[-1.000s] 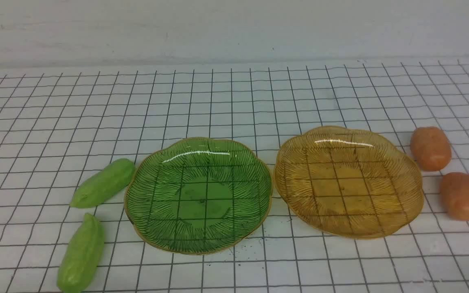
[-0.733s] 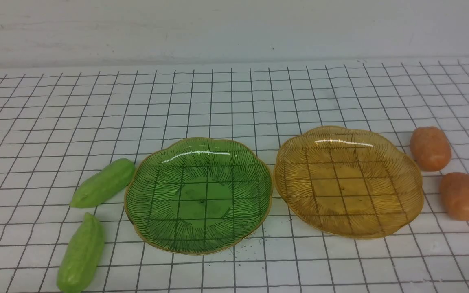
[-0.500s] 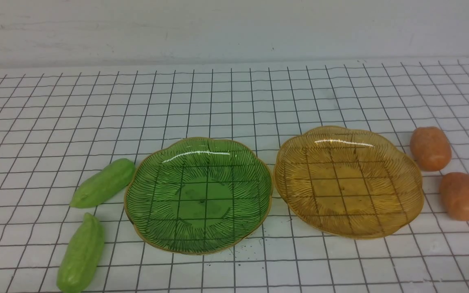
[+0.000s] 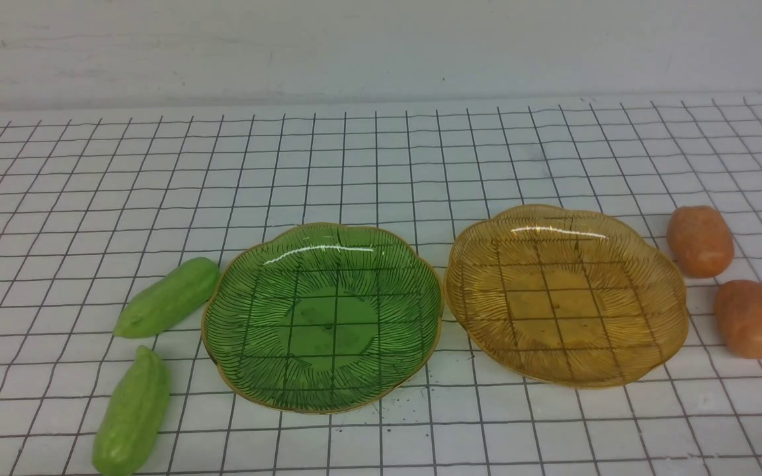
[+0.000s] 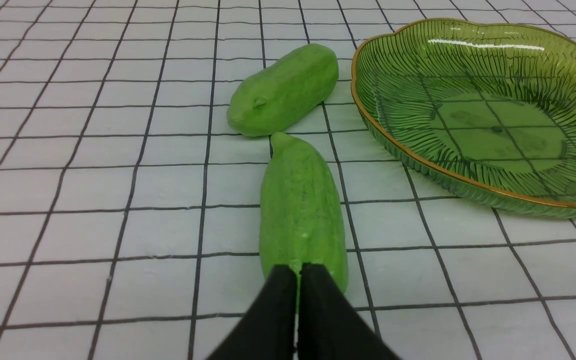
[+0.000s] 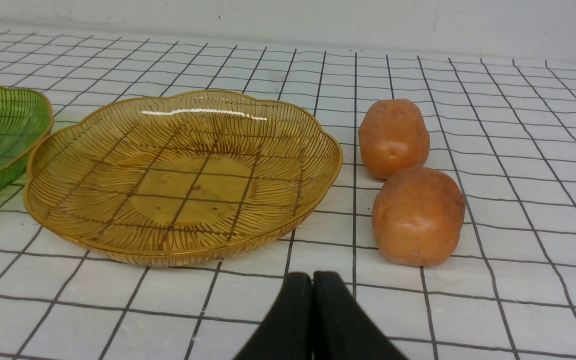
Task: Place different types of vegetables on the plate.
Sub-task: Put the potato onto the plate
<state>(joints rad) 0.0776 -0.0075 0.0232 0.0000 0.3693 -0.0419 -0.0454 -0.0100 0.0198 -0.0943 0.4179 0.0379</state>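
Two light-green gourds lie left of the green plate [image 4: 222, 344]: a far gourd [image 4: 168, 297] and a near gourd [image 4: 132, 410]. Two orange-brown potatoes lie right of the amber plate [image 4: 675, 317]: a far potato [image 4: 699, 240] and a near potato [image 4: 753, 318]. Both plates hold nothing. Neither gripper shows in the front view. In the left wrist view my left gripper [image 5: 298, 272] is shut and empty, just short of the near gourd [image 5: 302, 205]. In the right wrist view my right gripper [image 6: 312, 280] is shut and empty, near the near potato [image 6: 418, 215].
The table is covered with a white cloth with a black grid. A pale wall [image 4: 381, 46] stands along its far edge. The green plate [image 5: 468, 180] and amber plate [image 6: 68, 235] sit side by side, almost touching. Small dark specks [image 4: 401, 396] lie in front of the green plate.
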